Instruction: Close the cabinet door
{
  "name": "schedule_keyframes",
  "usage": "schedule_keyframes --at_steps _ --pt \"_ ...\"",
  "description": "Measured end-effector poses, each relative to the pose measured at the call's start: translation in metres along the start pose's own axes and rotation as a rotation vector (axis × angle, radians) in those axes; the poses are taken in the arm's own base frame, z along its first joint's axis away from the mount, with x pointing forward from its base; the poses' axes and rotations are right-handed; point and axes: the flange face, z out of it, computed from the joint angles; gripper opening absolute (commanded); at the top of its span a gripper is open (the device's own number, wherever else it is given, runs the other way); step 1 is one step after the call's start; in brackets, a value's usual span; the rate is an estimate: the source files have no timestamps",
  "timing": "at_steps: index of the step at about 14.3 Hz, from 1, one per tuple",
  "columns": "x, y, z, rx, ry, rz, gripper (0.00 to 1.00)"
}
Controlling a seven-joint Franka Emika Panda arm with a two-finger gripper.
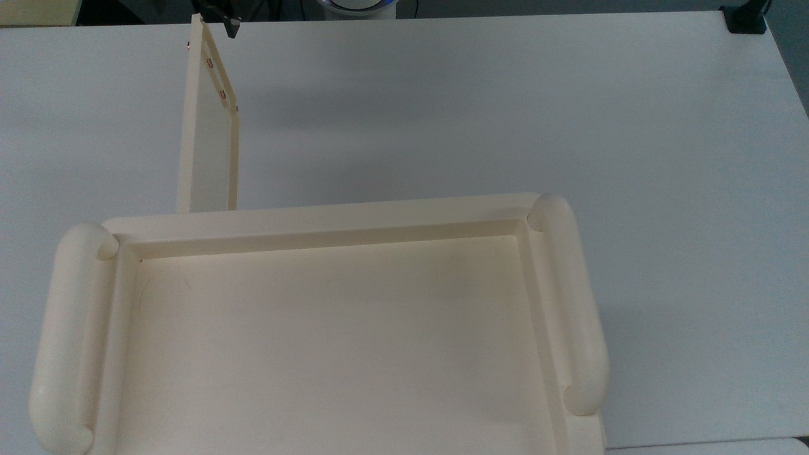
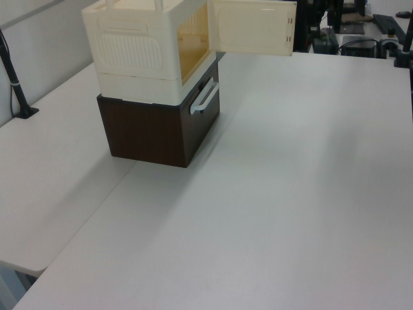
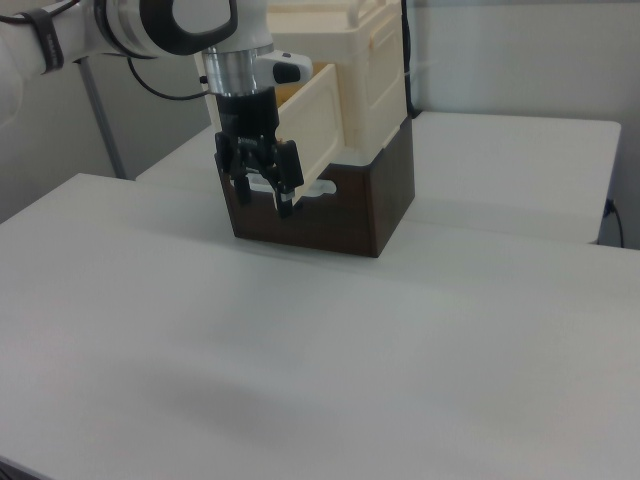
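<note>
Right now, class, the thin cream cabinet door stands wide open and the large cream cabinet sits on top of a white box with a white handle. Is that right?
Not quite. The thin cream cabinet door does stand wide open, but the large cream cabinet sits on a dark brown box, not a white one. Only its handle is white. The left view shows this.

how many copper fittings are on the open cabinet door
2. Both sit along the cabinet door's far edge in the top view: one copper fitting nearer the gripper, the other copper fitting a little closer to the cabinet. More may be hidden.
</note>
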Motion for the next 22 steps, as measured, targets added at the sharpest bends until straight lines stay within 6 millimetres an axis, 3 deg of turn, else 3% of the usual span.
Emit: schedule_keyframes --at_steps 10,22 --pt "0.006 0.004 -0.002 0.001 0.040 0.013 1.00" --pt "0.008 -0.015 -0.003 0.025 0.054 -0.018 1.00"
